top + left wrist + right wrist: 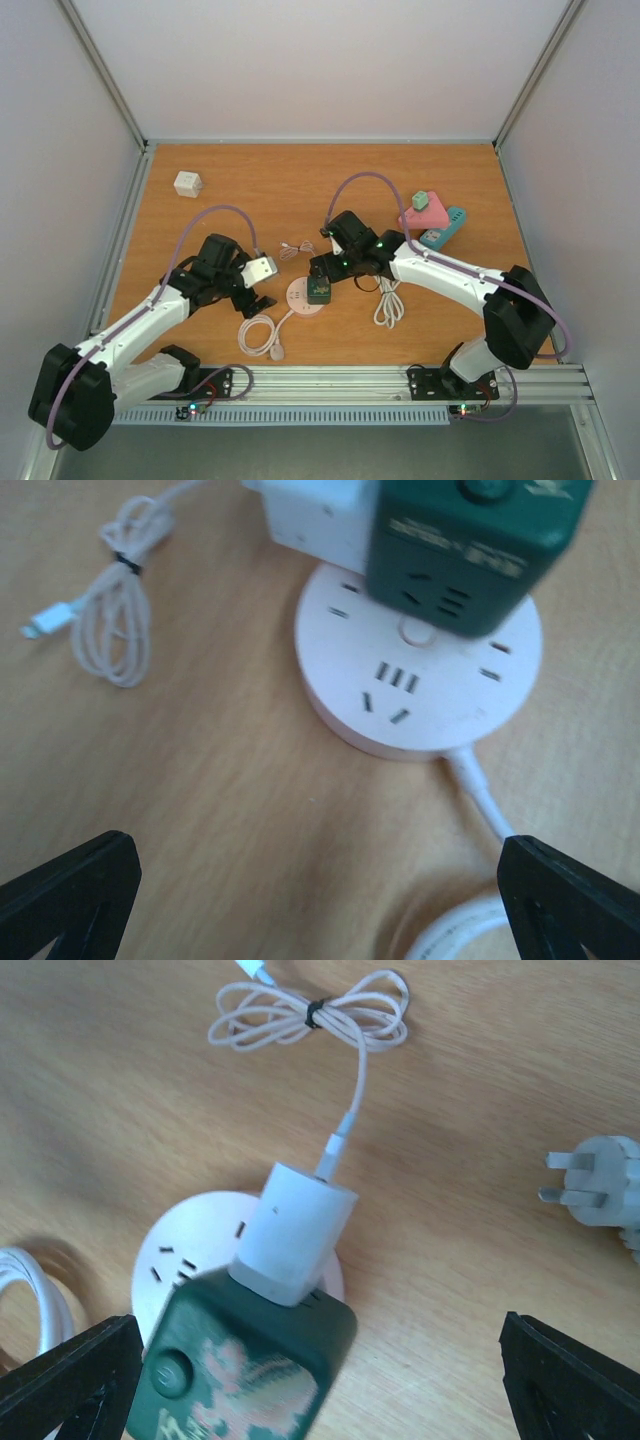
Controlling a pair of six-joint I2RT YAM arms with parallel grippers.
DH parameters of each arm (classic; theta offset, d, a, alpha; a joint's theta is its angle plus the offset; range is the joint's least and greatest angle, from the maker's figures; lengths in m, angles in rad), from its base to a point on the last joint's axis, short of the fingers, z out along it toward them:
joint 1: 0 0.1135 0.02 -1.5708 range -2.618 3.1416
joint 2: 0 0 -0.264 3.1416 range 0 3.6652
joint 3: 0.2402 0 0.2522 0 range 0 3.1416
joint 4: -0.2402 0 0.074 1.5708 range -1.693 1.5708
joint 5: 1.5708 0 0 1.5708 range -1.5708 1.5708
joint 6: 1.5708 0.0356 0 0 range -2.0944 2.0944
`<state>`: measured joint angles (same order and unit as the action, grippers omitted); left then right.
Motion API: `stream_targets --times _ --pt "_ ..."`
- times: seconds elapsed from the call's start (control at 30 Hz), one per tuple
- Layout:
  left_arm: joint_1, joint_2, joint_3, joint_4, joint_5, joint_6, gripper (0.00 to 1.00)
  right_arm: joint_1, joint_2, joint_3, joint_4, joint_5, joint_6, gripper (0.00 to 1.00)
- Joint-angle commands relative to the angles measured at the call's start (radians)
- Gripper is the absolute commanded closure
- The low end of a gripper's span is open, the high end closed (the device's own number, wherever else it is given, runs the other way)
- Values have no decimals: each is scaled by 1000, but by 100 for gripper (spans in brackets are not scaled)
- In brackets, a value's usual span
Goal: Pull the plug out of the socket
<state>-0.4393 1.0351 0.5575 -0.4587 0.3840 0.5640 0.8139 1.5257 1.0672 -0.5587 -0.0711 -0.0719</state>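
here, left claw (320, 892) and right claw (320, 1375) both wide open, empty, green adapter (470, 550) seemingly seated on round socket (420, 685)

1. Pink box (432, 217): on the wooden surface (250, 190).
2. Small green cube (420, 200): on top of the pink box.
3. Teal strip (445, 228): against the pink box's right side.
4. White cube (187, 183): far left of the pink box.
5. Bundled white cable (389, 305): nearer than the pink box, slightly left.
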Motion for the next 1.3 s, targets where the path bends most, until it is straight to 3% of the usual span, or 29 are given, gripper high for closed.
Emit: stream_targets --times 0.0,0.2,0.7,1.07,1.27 --pt "15 -48 -26 144 -82 -77 0 40 49 59 -75 68 151 1" --pt "22 -83 -57 207 -203 -112 0 71 54 50 -83 43 198 1" --pt "23 -89 -54 248 -287 -137 0 132 146 63 -83 68 193 2" --pt "26 -83 -22 202 -225 -175 0 131 171 71 -65 82 89 26" --pt "66 -68 -2 176 -176 -180 0 131 183 70 -46 104 -23 33"
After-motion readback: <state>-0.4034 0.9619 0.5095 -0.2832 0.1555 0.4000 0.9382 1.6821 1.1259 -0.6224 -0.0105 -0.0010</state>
